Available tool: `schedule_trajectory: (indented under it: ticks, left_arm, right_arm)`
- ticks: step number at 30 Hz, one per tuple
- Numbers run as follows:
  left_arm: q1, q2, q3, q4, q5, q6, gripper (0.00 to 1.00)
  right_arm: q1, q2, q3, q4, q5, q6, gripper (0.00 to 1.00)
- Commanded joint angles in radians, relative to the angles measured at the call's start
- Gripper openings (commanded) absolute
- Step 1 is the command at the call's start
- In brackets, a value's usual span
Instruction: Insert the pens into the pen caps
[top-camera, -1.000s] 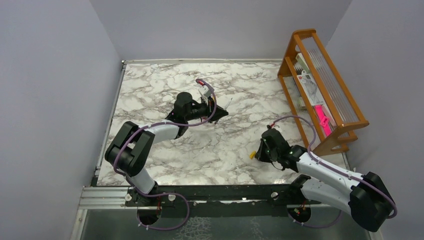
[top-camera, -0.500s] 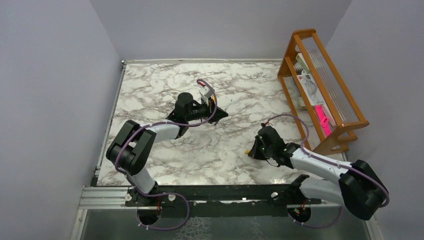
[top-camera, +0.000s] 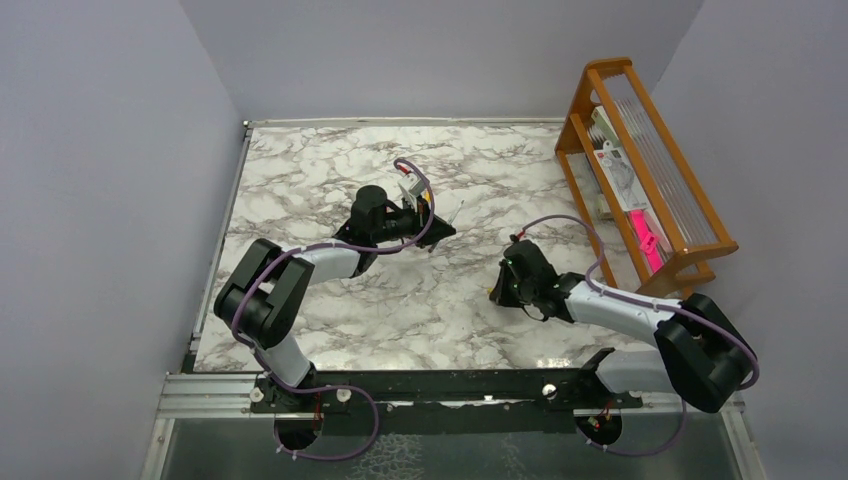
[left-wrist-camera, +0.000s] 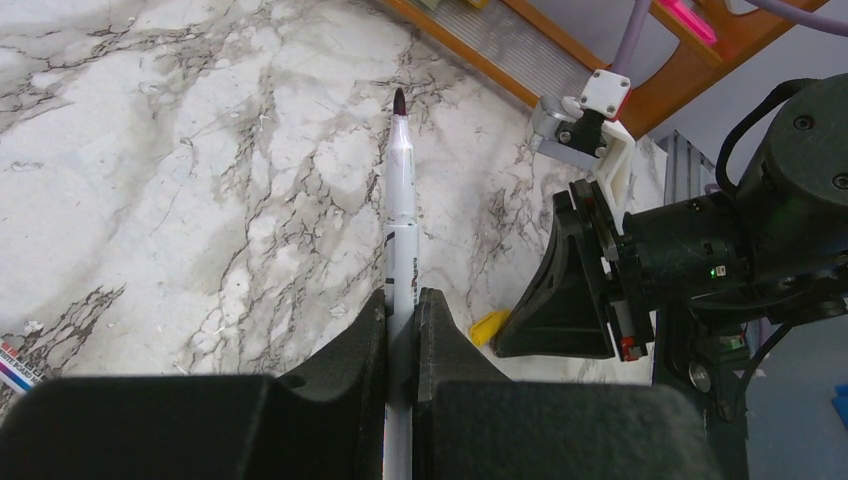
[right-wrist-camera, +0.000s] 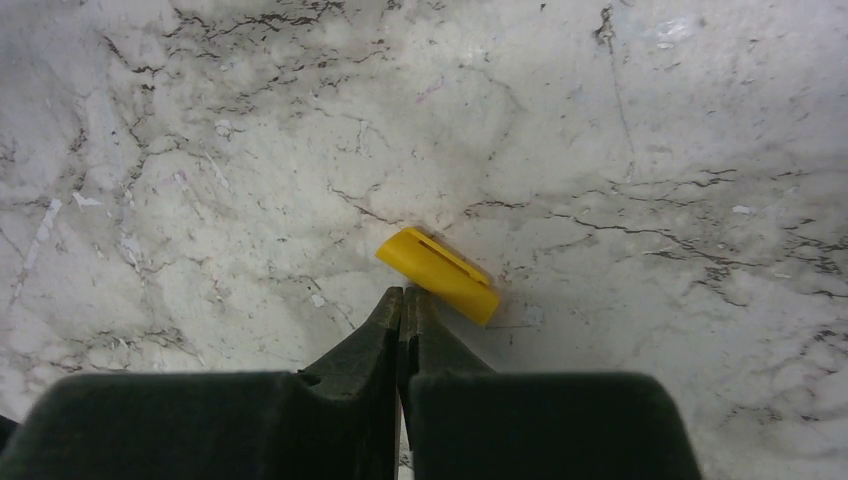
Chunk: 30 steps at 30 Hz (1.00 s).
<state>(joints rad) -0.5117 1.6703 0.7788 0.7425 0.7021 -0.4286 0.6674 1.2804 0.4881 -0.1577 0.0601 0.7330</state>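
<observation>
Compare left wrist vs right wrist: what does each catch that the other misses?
Left wrist only: the pen clamped in the left gripper, dark tip pointing away; the right arm seen from outside; the wooden rack.
Right wrist only: the right gripper shut with nothing between its fingers, and the slot along the top of the yellow cap, which lies right at the fingertips. Contact is unclear.
Both: that yellow cap lying on the marble table.
</observation>
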Motion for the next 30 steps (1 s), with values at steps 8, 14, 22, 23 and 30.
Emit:
schedule_trajectory:
  ticks: [8,14,22,23,30]
  left_arm:
    - [0.006,0.012,0.034,0.004,0.015,-0.013,0.0]
    - [0.006,0.005,0.033,0.006,0.02,-0.012,0.0]
    - [0.005,0.008,0.034,0.005,0.029,-0.013,0.0]
    - [0.005,0.007,0.034,0.006,0.03,-0.013,0.0]
    - [0.006,0.01,0.033,0.004,0.03,-0.014,0.0]
  right_arm:
    - [-0.001,-0.065,0.071,0.019,0.015,-0.168,0.01]
    - [-0.001,-0.161,0.065,0.062,-0.022,-0.249,0.17]
    - [0.0,-0.031,0.136,-0.051,0.003,-0.291,0.77]
    - [0.0,-0.021,0.133,-0.044,-0.002,-0.292,0.77]
    - [-0.001,0.033,0.108,-0.021,-0.014,-0.282,0.76]
